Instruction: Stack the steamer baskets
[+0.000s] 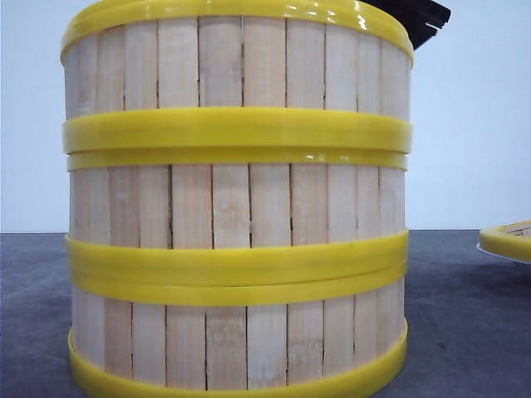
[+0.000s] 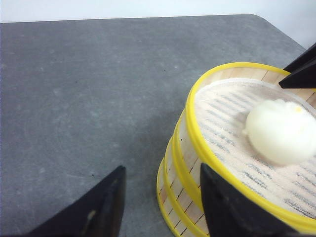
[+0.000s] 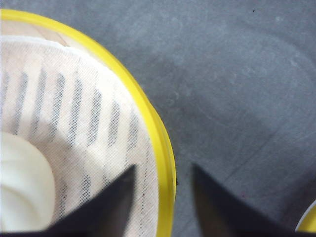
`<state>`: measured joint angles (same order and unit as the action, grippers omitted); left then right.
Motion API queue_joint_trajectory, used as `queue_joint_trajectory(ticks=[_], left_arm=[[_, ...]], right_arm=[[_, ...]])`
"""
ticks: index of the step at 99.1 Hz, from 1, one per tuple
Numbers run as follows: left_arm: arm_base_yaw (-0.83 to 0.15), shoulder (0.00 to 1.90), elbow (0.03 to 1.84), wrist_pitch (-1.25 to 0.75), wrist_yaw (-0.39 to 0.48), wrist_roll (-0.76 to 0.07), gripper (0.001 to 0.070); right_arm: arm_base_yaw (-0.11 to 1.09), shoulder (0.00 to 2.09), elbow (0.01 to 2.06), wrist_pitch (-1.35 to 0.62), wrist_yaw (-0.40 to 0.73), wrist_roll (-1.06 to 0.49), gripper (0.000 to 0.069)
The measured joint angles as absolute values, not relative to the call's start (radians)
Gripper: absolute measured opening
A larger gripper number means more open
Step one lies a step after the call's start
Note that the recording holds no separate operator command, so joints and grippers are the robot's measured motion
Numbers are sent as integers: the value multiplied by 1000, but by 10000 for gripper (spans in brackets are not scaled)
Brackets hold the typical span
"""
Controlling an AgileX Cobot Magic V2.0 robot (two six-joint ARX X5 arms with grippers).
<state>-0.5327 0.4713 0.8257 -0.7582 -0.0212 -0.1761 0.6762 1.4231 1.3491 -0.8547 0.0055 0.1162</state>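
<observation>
Yellow rims are banding a stack [image 1: 236,207] of three steamer baskets that is filling most of the front view, standing on the grey table [image 1: 465,332] close to the camera. Pale wooden slats are showing between the bands, and the baskets are sitting squarely one on another. At the far right edge of that view, part of a fourth basket [image 1: 508,239] is lying well apart from the stack, with a thin white edge showing beneath it.

From the left wrist view, the top basket [image 2: 232,148] is lying open, lined with a white mesh cloth [image 2: 232,123], and a round white bun [image 2: 281,131] is resting on the cloth. The left gripper [image 2: 163,197] is hanging with its fingers spread wide: one finger [image 2: 101,210] is over bare table, the other [image 2: 232,210] is against the rim of the stack, and nothing is between them.

From the right wrist view, the right gripper [image 3: 163,197] is likewise open, its two fingers straddling the top basket's yellow rim [image 3: 158,143], one [image 3: 106,207] over the cloth, the other [image 3: 222,207] over the table. Whether either finger is touching the rim cannot be told. A dark part of an arm [image 1: 415,21] is showing behind the stack's top.
</observation>
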Motion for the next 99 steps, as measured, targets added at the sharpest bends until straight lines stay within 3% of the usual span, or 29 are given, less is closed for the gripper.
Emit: queue_joint_trajectory(ticks=[9, 28, 51, 77, 99], left_arm=[[-533, 471, 826, -758, -21, -176, 280], [-533, 471, 826, -758, -21, -176, 280], [-533, 471, 826, -758, -21, -169, 280], [-533, 471, 826, -755, -21, -155, 280], [-533, 471, 826, -748, -21, -149, 280]], right_arm=[[676, 1423, 1349, -847, 28, 116, 332], [663, 1402, 1349, -836, 103, 116, 344], [603, 1201, 1346, -833, 212, 116, 344], [399, 1063, 1346, -944, 238, 114, 344], [175, 1088, 1312, -968, 176, 81, 344]])
